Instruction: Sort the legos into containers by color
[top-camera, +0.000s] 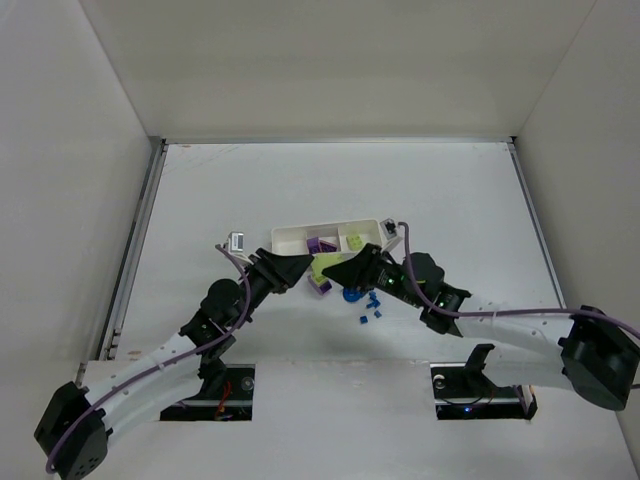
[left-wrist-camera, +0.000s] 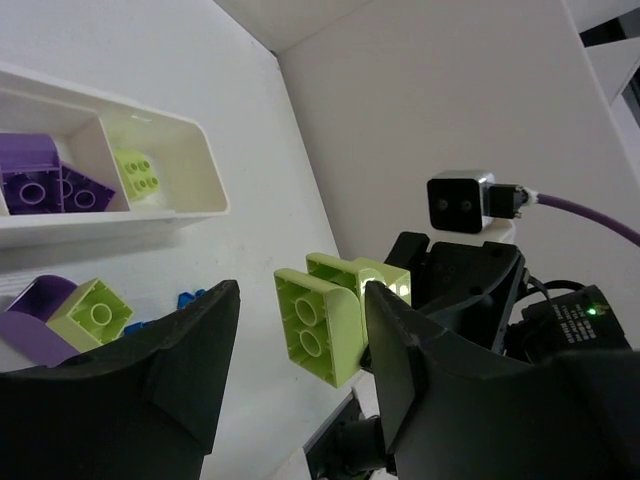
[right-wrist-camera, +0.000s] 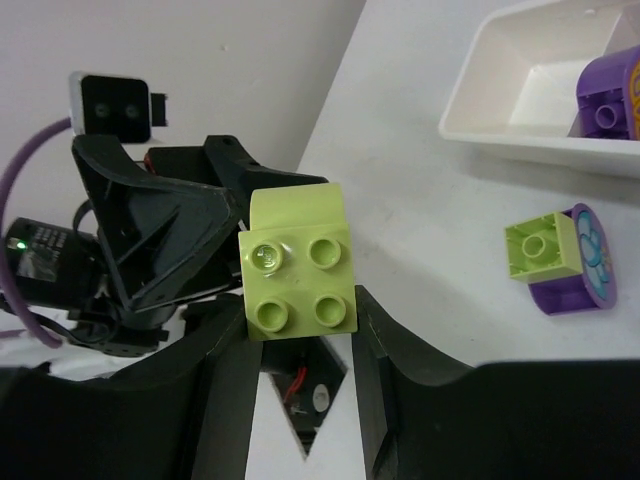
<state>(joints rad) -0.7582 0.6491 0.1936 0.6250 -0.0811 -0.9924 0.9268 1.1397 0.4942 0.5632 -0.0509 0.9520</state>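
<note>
Before the tray (top-camera: 288, 238), the right gripper (right-wrist-camera: 300, 322), reaching left, pinches a lime brick (right-wrist-camera: 298, 268).

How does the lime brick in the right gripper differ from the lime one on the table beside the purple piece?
The held lime brick is off the table, between the right gripper's fingers; the loose lime brick lies against a purple piece. The held lime brick faces the camera with four studs; the loose lime brick shows one ring. Both are lime and outside the tray.
</note>
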